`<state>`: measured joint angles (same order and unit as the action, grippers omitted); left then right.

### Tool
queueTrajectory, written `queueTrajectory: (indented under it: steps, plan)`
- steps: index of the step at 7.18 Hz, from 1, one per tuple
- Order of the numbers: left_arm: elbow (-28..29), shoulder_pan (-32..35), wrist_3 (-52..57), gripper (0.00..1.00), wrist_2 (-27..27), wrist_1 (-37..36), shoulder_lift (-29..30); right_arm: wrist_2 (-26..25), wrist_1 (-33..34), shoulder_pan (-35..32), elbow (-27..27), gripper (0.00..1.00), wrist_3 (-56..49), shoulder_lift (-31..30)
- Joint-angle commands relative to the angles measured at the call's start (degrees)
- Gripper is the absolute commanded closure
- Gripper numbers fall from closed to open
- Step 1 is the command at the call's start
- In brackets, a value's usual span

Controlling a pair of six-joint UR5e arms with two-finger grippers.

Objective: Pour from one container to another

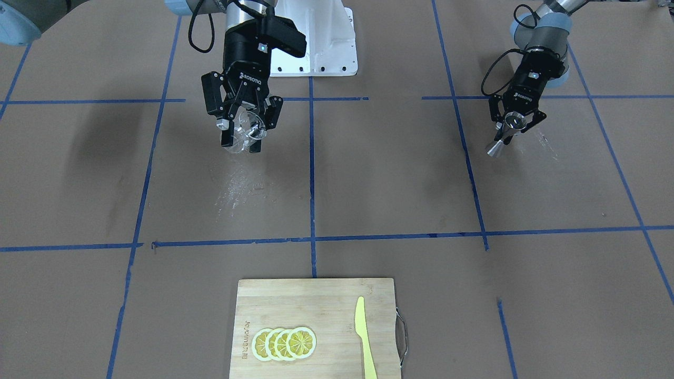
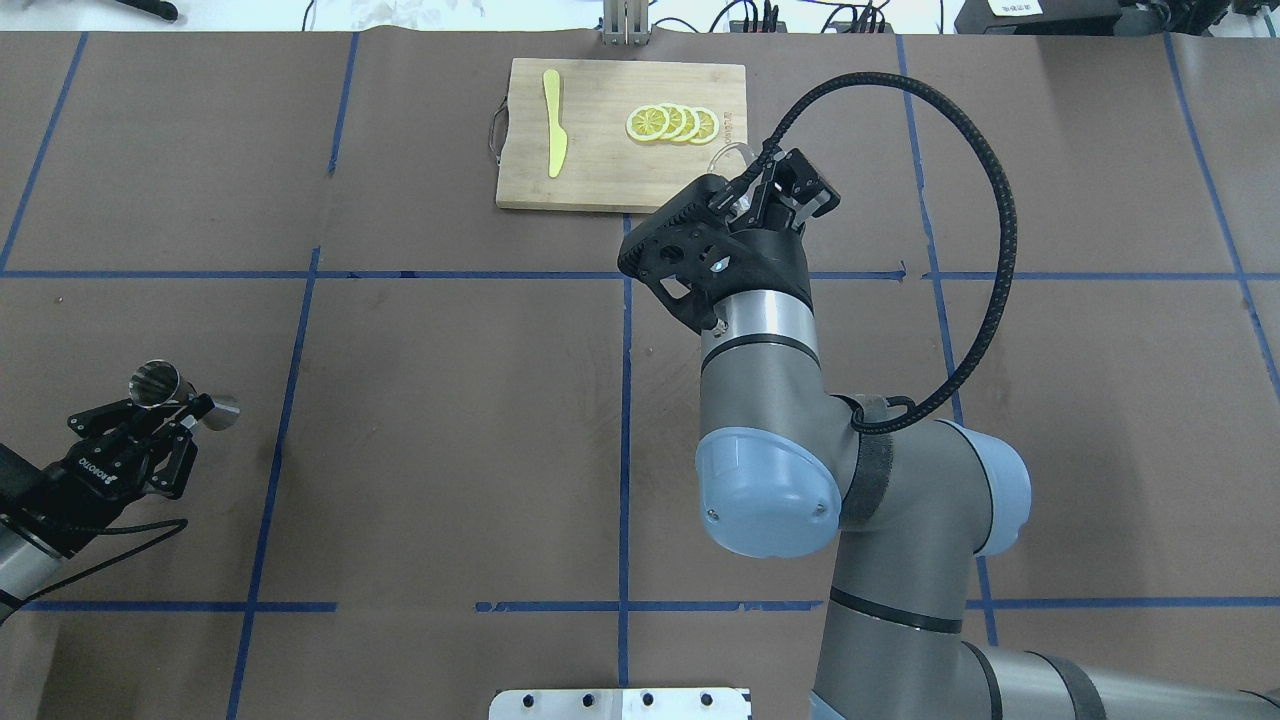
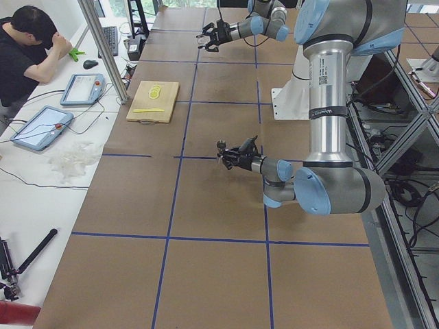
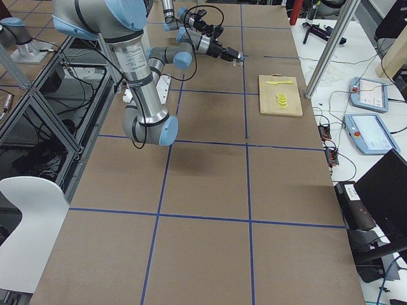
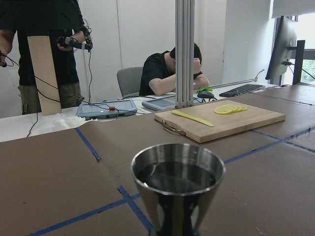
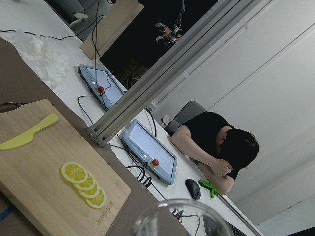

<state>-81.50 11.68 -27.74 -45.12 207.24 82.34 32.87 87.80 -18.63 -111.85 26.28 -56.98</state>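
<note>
Brown-papered table, blue tape grid. Clear cup: raised at the robot's right, clamped in the right gripper, marked ROBOTIQ. Steel jigger: well apart, pinched at its waist by the left gripper, same marking. Cutting board: lemon slices, yellow knife; stamp unreadable.

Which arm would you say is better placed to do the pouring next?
The right: the right pincer holds the clear cup, the one to be tipped, while the left pincer only grips the jigger that receives.
</note>
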Motion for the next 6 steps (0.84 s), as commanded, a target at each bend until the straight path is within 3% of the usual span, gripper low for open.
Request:
queueTrajectory:
  steps: [1, 6]
  plan:
    - [0.73, 0.19, 0.05, 1.00, -1.27, -0.17, 0.37, 0.00, 0.00, 0.00, -0.03, 1.00, 0.00, -0.15]
    - [0.90, 0.54, -0.73, 1.00, -4.08, -0.17, 0.98, 0.00, 0.00, 0.00, -0.03, 1.00, 0.00, -0.15]
